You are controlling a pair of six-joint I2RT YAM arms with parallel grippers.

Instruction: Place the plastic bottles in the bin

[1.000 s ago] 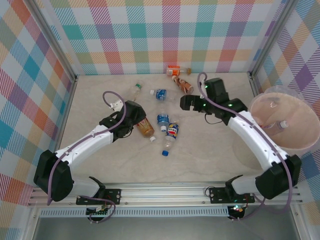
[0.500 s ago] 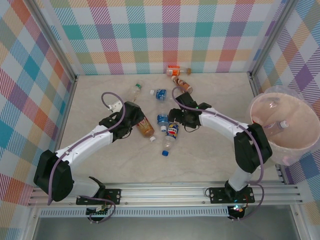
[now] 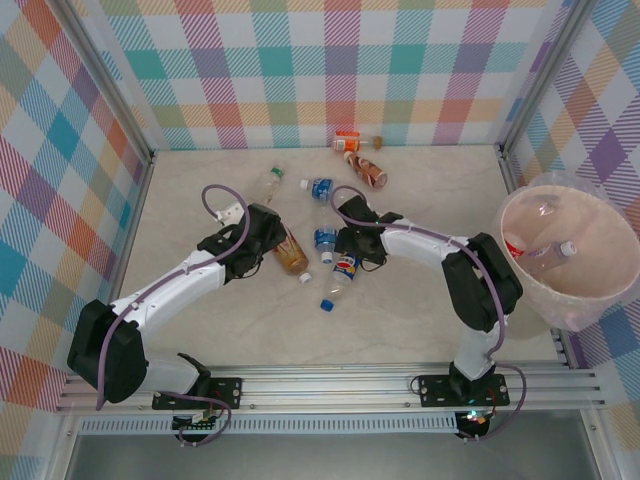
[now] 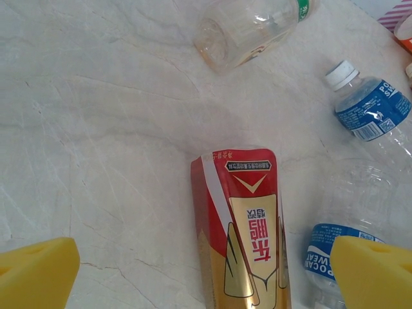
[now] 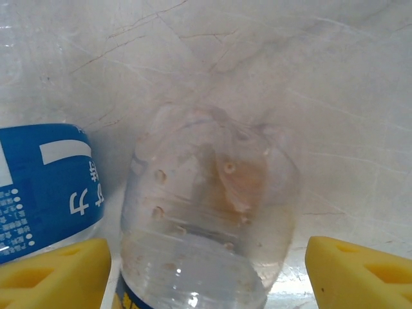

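Bin [image 3: 512, 215] at right edge of top view holds a few bottles [image 3: 555, 252], several more lie mid-table; left wrist view: left gripper [image 4: 206, 273] released wide astride red-gold bottle [image 4: 241, 225], bottom centre; right wrist view: right gripper [image 5: 206, 273] unclenched, pads [image 5: 55, 270] flanking clear bottle [image 5: 206, 206], nothing grasped.

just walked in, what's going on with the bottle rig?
The job is getting plastic bottles off the table and into the bin, which holds a few. The left hand, open, straddles a red-and-gold labelled bottle. The right hand, open, straddles a clear bottle beside a blue-labelled bottle. Neither is gripped yet.
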